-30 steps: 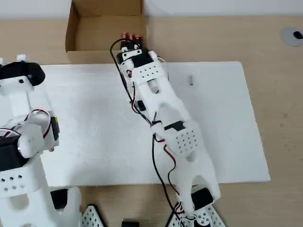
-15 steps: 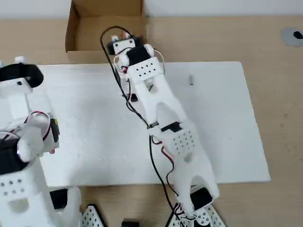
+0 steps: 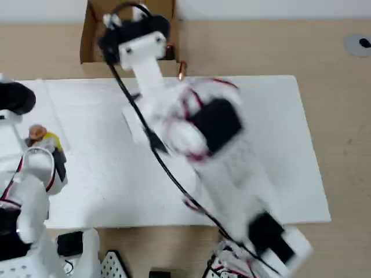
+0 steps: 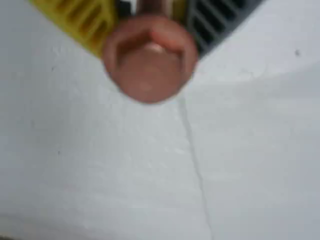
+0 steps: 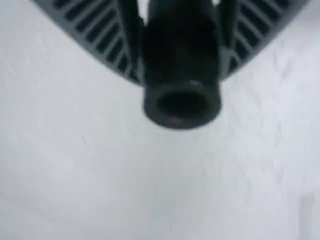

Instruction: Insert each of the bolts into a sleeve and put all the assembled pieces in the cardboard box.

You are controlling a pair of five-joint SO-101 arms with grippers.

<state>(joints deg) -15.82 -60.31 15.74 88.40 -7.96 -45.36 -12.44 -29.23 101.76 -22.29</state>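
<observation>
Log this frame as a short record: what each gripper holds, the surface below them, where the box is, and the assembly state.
left gripper: shut on copper bolt, head toward the wrist camera
right gripper: shut on black sleeve, open end toward the wrist camera
surface: white foam board
cardboard box: beyond the board's far edge, on wooden table
assembly: held bolt not yet in held sleeve

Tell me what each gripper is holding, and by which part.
The left gripper holds a copper bolt by its shank, just behind the head. The right gripper holds a black sleeve around its body, open end sticking out.
</observation>
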